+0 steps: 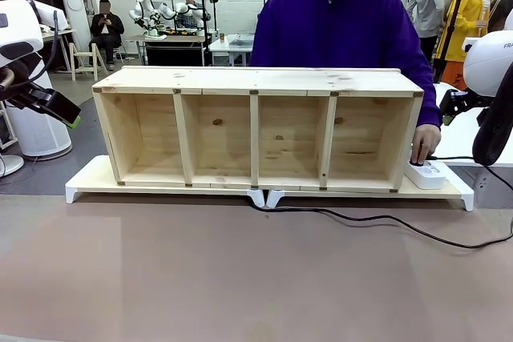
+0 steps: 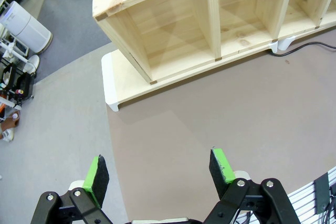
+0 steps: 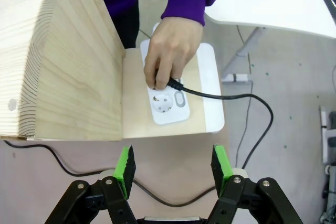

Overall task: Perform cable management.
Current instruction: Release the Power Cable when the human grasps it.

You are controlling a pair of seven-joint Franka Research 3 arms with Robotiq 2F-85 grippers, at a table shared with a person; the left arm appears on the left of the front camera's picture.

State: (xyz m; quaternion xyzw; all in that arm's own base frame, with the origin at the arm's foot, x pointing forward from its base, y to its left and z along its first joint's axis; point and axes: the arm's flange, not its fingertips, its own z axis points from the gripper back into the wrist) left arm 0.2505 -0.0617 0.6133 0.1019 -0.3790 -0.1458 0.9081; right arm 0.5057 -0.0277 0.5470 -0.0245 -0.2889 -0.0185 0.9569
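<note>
The person's hand (image 3: 169,51) pressed a plug into the power strip (image 3: 167,99) at the riser's (image 3: 212,103) right end, beside the shelf (image 1: 256,130). From there the cable (image 1: 377,222) trailed loose across the desk (image 1: 240,278), awaiting tidying. Both grippers hung clear, the left (image 2: 157,174) and right (image 3: 173,166) with fingers apart, holding nothing.

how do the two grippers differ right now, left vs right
The left gripper hangs over bare brown tabletop, with the end of the wooden shelf ahead of it. The right gripper hangs above the cable and faces the power strip, where the person's hand holds the plug. The left jaws stand wider apart in its own view. Both are open, empty, with green pads.
</note>
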